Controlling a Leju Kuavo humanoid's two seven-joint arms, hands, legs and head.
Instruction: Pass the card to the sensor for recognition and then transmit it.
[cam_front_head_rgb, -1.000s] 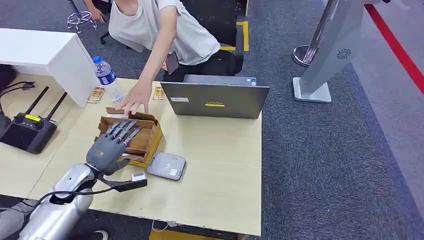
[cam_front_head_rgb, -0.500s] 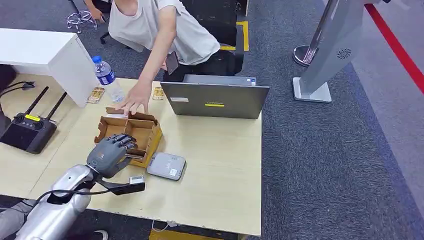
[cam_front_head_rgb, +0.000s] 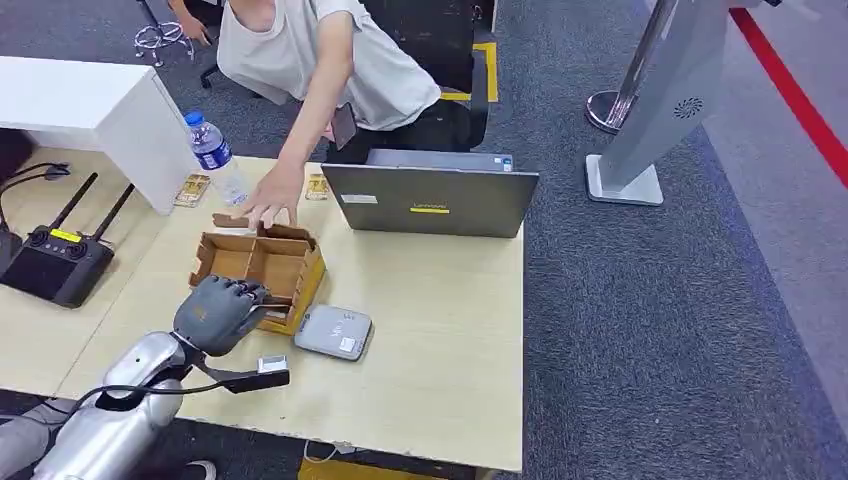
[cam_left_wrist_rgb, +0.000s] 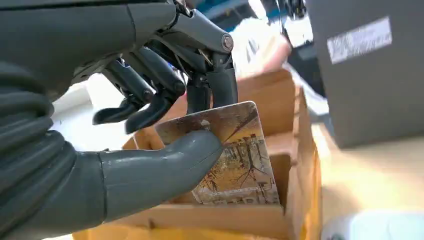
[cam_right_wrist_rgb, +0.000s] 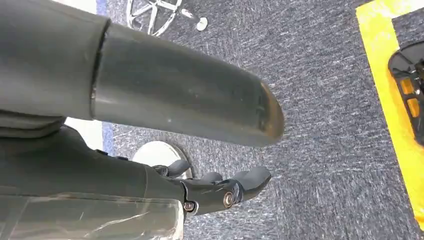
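Note:
My left hand (cam_front_head_rgb: 215, 312) hovers at the near edge of the open cardboard box (cam_front_head_rgb: 308, 283). In the left wrist view, my left hand (cam_left_wrist_rgb: 125, 165) pinches a card (cam_left_wrist_rgb: 235, 155) with a yellowish tree picture between thumb and finger, held above the box (cam_left_wrist_rgb: 270, 95). The grey flat sensor (cam_front_head_rgb: 333, 332) lies on the table just right of the box, and its pale corner (cam_left_wrist_rgb: 375, 225) appears in the wrist view. My right hand (cam_right_wrist_rgb: 150, 175) hangs over dark carpet, fingers loosely apart, holding nothing.
A person leans in from the far side with a hand (cam_front_head_rgb: 262, 205) on the box's far rim. A laptop (cam_front_head_rgb: 430, 200) stands behind the sensor. A water bottle (cam_front_head_rgb: 213, 152), a black remote controller (cam_front_head_rgb: 55, 262) and a white block (cam_front_head_rgb: 100, 110) are at the left.
My left hand's fingers, stretched over the box a second ago, have curled in and drawn back toward the box's near edge with the card pinched. The person's hand stays on the rim.

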